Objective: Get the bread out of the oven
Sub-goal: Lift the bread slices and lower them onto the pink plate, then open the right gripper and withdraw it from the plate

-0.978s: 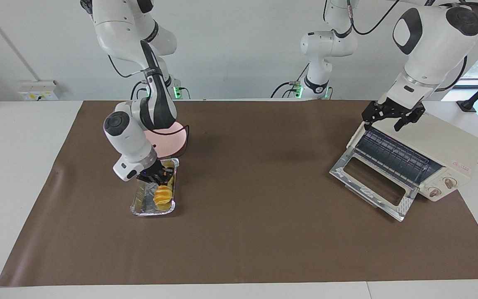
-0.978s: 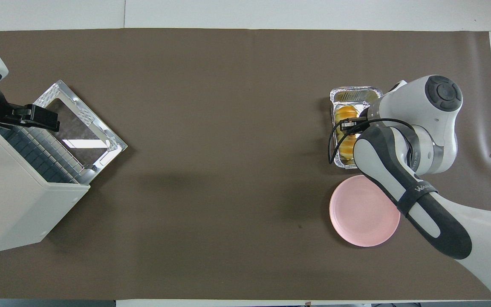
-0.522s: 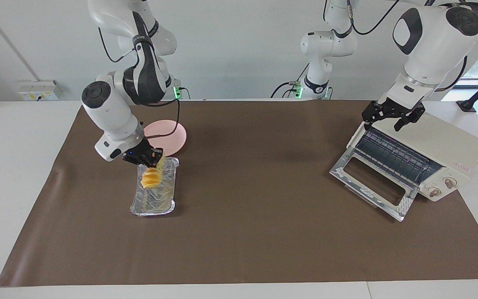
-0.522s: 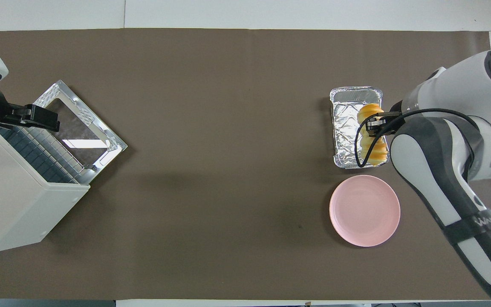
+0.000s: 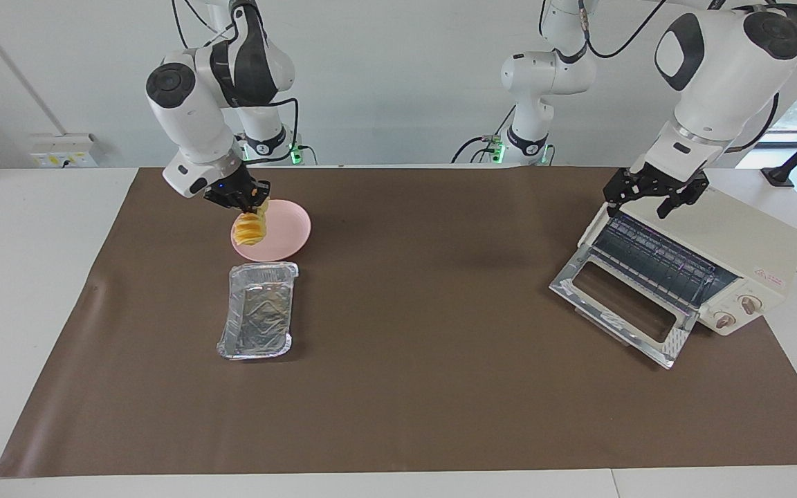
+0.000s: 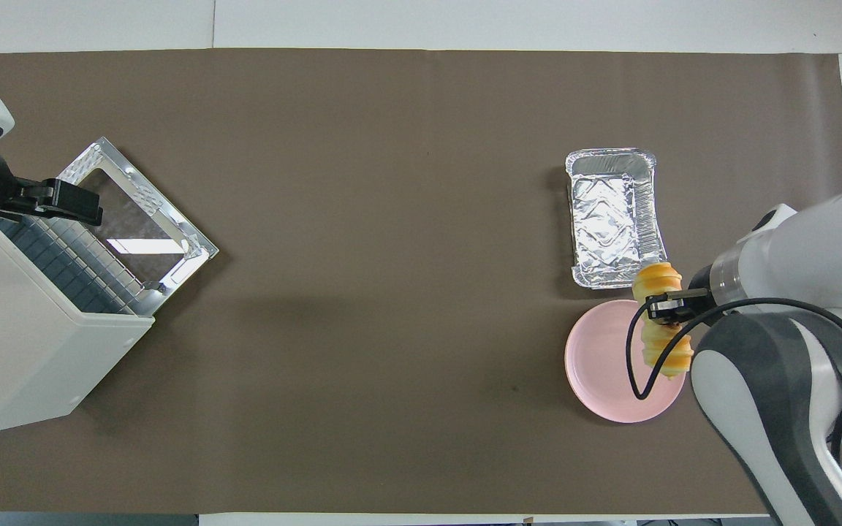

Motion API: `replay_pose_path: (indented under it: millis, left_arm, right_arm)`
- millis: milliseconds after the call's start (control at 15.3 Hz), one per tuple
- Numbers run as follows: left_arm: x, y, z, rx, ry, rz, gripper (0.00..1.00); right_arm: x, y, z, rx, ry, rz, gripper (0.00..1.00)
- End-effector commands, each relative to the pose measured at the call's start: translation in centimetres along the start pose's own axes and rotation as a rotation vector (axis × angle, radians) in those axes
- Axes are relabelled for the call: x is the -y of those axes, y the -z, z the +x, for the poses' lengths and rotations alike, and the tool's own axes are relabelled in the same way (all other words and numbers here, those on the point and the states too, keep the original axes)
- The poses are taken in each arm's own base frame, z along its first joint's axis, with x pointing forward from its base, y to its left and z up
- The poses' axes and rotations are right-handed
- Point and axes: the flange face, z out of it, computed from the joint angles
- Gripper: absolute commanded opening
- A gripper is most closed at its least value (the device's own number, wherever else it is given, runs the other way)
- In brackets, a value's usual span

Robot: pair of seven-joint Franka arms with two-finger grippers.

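Note:
The golden-yellow bread (image 5: 249, 230) hangs in the air from my right gripper (image 5: 248, 205), which is shut on its upper part. Seen from above, the bread (image 6: 657, 280) and the right gripper (image 6: 666, 307) are over the rim of the pink plate (image 6: 600, 365) at the right arm's end of the table. The cream-white oven (image 5: 744, 242) stands at the left arm's end with its drop door (image 5: 620, 304) down and its wire rack (image 5: 654, 259) bare. My left gripper (image 5: 642, 200) hovers open over the oven's top front edge, holding nothing.
An empty silver foil tray (image 5: 259, 321) lies on the brown mat, just farther from the robots than the pink plate (image 5: 288, 235). The oven's open door (image 6: 136, 212) juts out onto the mat toward the table's middle.
My right gripper has lifted the bread out of the foil tray and carried it toward the robots, over the pink plate. The tray is now empty. The left arm has not moved.

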Motion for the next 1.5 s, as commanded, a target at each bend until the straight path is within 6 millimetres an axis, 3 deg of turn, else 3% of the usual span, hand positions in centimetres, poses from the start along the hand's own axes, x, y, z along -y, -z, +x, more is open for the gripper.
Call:
replay_pose_path:
  millis: [0, 326, 522, 848, 913, 978, 1043, 1174, 1435]
  left_arm:
    - [0.2, 0.0, -0.7, -0.001, -0.005, 0.012, 1.00]
    - [0.2, 0.0, -0.7, -0.001, -0.005, 0.012, 1.00]
    - [0.2, 0.0, -0.7, -0.001, -0.005, 0.012, 1.00]
    - [0.2, 0.0, -0.7, -0.001, -0.005, 0.012, 1.00]
    - [0.2, 0.0, -0.7, -0.001, -0.005, 0.012, 1.00]
    - [0.2, 0.0, -0.7, -0.001, -0.005, 0.012, 1.00]
    - [0.2, 0.0, -0.7, -0.001, -0.005, 0.012, 1.00]
    - [0.2, 0.0, -0.7, -0.001, -0.005, 0.012, 1.00]
    - [0.2, 0.0, -0.7, -0.001, -0.005, 0.012, 1.00]
  right_arm:
    - [-0.1, -3.8, -3.5, -0.020, 0.016, -0.036, 0.00]
    - [0.0, -9.7, -4.8, -0.070, 0.028, -0.035, 0.00]
    - [0.0, -12.7, -4.2, -0.109, 0.034, -0.029, 0.00]
    - [1.1, -14.5, -2.9, -0.136, 0.057, -0.019, 0.00]
    - [1.1, -14.5, -2.8, -0.133, 0.057, -0.018, 0.23]
    - [1.2, -14.2, -2.4, -0.134, 0.055, -0.016, 0.77]
    - [1.0, -13.3, -1.8, -0.149, 0.055, -0.013, 1.00]
    - [0.6, -9.9, -0.4, -0.145, 0.070, -0.008, 1.00]
    - [-1.7, 1.4, 2.0, -0.138, 0.031, 0.007, 1.00]
